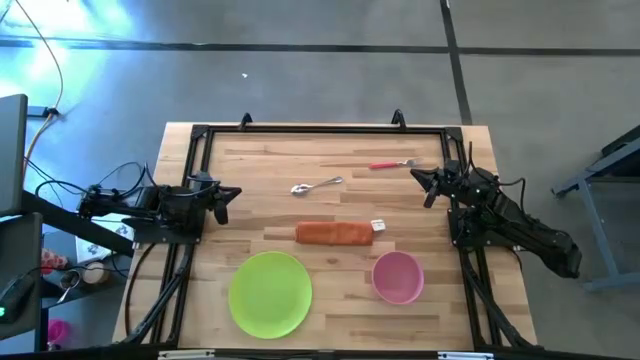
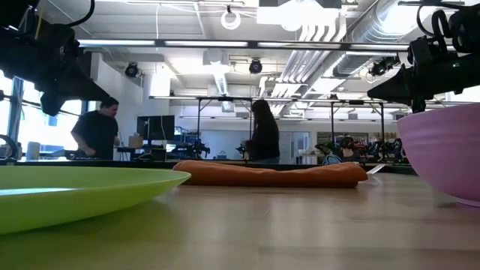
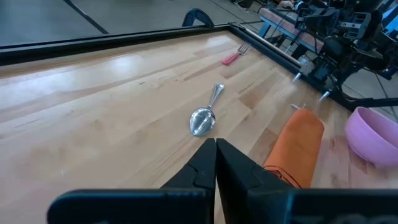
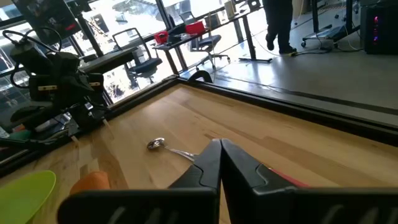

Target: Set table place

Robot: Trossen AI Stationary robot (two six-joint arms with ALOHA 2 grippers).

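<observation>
— plate (image 1: pixel 270 292) and bowl (image 1: pixel 397 276) sit at the near edge. why are spoon (image 1: pixel 316 186) and fork (image 1: pixel 393 164) far back?

— unplaced, i judge. my left gripper (image 1: pixel 228 194) and right gripper (image 1: pixel 422 180) wait at the table (image 1: pixel 250 165) sides, fingers seemingly pressed together, empty.

The table (image 1: pixel 260 165) is pale planked wood, matt and smooth. The spoon (image 3: pixel 204 116) is polished metal (mirror-bright bowl). The plate (image 1: pixel 270 293) and bowl (image 1: pixel 397 276) look like smooth plastic; the orange roll (image 1: pixel 333 233) looks like soft cloth.
</observation>
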